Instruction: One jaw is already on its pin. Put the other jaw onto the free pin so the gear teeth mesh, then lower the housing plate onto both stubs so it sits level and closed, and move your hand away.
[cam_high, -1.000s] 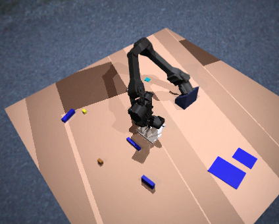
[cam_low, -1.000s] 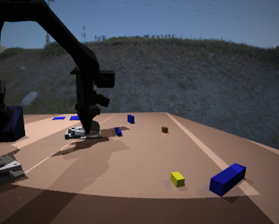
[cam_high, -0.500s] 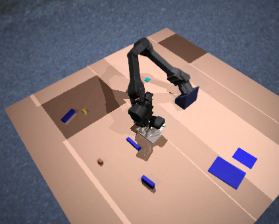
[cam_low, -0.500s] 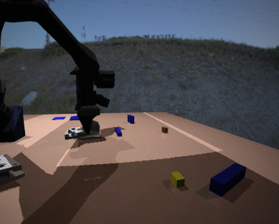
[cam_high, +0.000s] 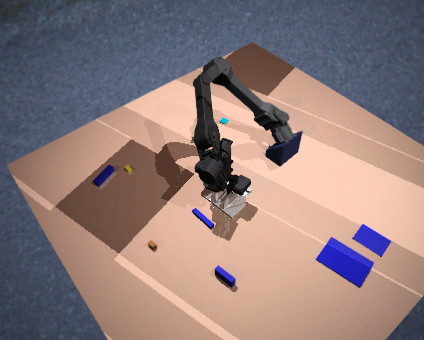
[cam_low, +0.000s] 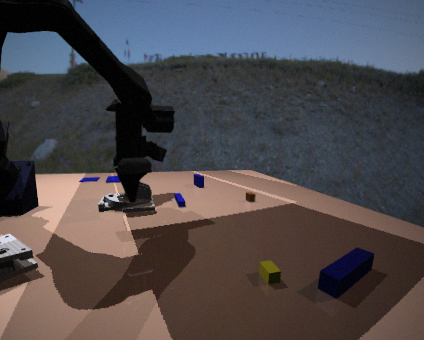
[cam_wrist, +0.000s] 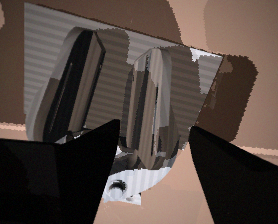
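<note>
The grey base plate (cam_high: 239, 207) (cam_low: 144, 206) (cam_wrist: 40, 55) lies on the table under my gripper (cam_high: 229, 193) (cam_low: 132, 200) (cam_wrist: 154, 129). Two long grey jaws stand on it side by side in the wrist view, the left jaw (cam_wrist: 92, 75) apart from the right jaw (cam_wrist: 150, 95). My gripper is open, its fingertips on either side of the right jaw's lower end with a visible gap each side. A round hole or stub (cam_wrist: 117, 188) shows below the jaws. The gear teeth and pin fit are hidden. A grey slotted plate (cam_low: 12, 250), likely the housing plate, lies apart at the left edge of the exterior view.
A thin blue bar (cam_high: 203, 218) (cam_low: 180, 200) lies close beside the base. A blue block (cam_high: 225, 276) (cam_low: 199, 180), an orange block (cam_high: 152, 245) (cam_low: 250, 196), a yellow block (cam_high: 128, 169) (cam_low: 270, 272) and a longer blue block (cam_high: 104, 176) (cam_low: 346, 272) lie farther out.
</note>
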